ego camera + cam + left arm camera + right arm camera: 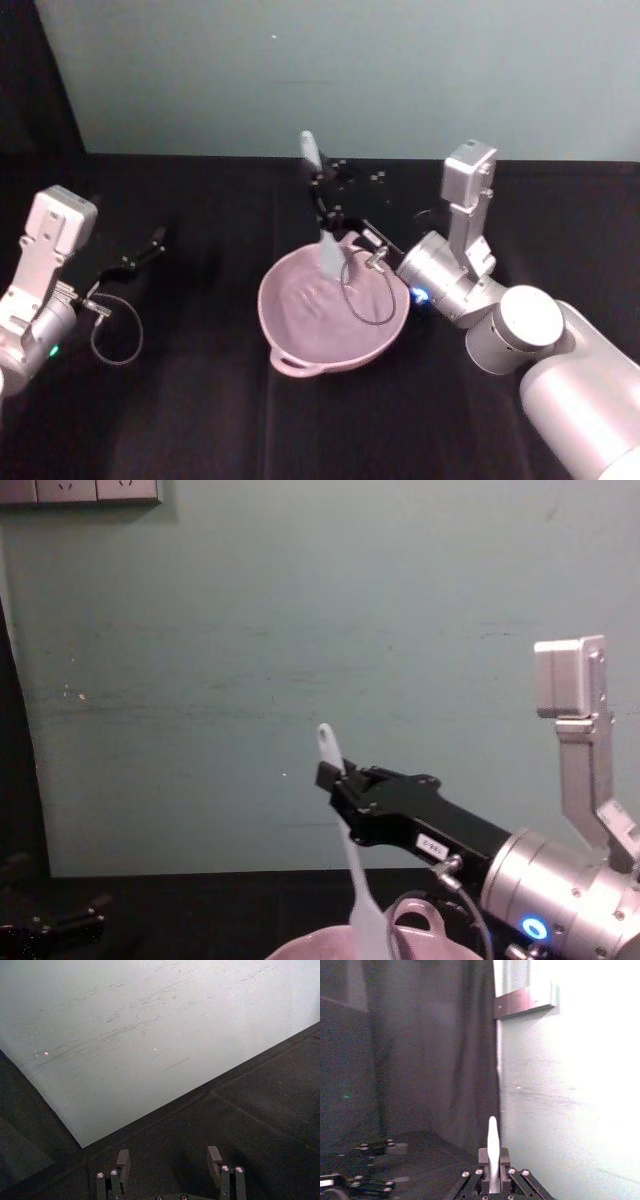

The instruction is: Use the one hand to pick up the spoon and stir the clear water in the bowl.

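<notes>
The pale pink bowl point(285, 325) sits mid-table, its looped handle point(296, 364) toward me. My right gripper point(323, 197) reaches over the bowl's far rim and is shut on the white spoon point(327, 250). The spoon stands nearly upright, handle end up and scoop down inside the bowl. In the chest view the gripper point(337, 780) clamps the spoon point(352, 870) partway down its handle, above the bowl point(320, 947). The right wrist view shows the handle point(493, 1142) pinched between the fingers. My left gripper point(168, 1159) is open and parked at the table's left point(140, 255).
A thin cable loop point(372, 300) from the right wrist hangs over the bowl's right side. Another cable loop point(115, 338) hangs over the black table from the left wrist. A teal wall point(350, 70) closes off the table's back edge.
</notes>
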Action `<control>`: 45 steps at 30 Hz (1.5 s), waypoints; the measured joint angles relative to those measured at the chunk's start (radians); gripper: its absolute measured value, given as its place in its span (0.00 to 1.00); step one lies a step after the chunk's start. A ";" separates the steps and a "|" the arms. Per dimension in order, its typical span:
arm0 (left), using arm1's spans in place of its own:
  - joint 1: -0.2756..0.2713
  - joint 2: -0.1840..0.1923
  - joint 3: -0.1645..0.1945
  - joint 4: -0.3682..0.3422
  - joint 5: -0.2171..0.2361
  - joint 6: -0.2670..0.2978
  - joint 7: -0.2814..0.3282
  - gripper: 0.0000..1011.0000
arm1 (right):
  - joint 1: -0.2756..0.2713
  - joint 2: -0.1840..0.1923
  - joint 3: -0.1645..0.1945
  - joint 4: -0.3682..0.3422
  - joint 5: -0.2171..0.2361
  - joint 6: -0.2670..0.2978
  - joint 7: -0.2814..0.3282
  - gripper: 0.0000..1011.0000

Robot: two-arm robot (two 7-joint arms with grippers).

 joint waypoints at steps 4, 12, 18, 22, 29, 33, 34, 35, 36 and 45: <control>0.000 0.000 0.000 0.000 0.000 0.000 0.000 1.00 | -0.002 0.018 0.021 -0.007 -0.013 -0.006 -0.015 0.12; 0.000 0.000 0.000 0.000 0.000 0.000 0.000 1.00 | -0.102 0.102 0.060 -0.174 0.024 0.099 0.023 0.12; 0.000 0.000 0.000 0.000 0.000 0.000 0.000 1.00 | -0.176 0.142 0.064 -0.290 0.081 0.189 0.070 0.12; 0.000 0.000 0.000 0.000 0.000 0.000 0.000 1.00 | -0.211 0.159 0.042 -0.352 0.126 0.245 0.111 0.12; 0.000 0.000 0.000 0.000 0.000 0.000 0.000 1.00 | -0.201 0.150 0.002 -0.365 0.142 0.269 0.130 0.12; 0.000 0.000 0.000 0.000 0.000 0.000 0.000 1.00 | -0.163 0.124 -0.026 -0.321 0.138 0.265 0.130 0.12; 0.000 0.000 0.000 0.000 0.000 0.000 0.000 1.00 | -0.154 0.118 -0.030 -0.308 0.136 0.263 0.129 0.12; 0.000 0.000 0.000 0.000 0.000 0.000 0.000 1.00 | -0.135 0.104 -0.037 -0.276 0.132 0.256 0.128 0.12; 0.000 0.000 0.000 0.000 0.000 0.000 0.000 1.00 | -0.124 0.097 -0.040 -0.260 0.130 0.250 0.126 0.12; 0.000 0.000 0.000 0.000 0.000 0.000 0.000 1.00 | -0.030 0.030 -0.019 -0.083 0.075 0.138 0.064 0.12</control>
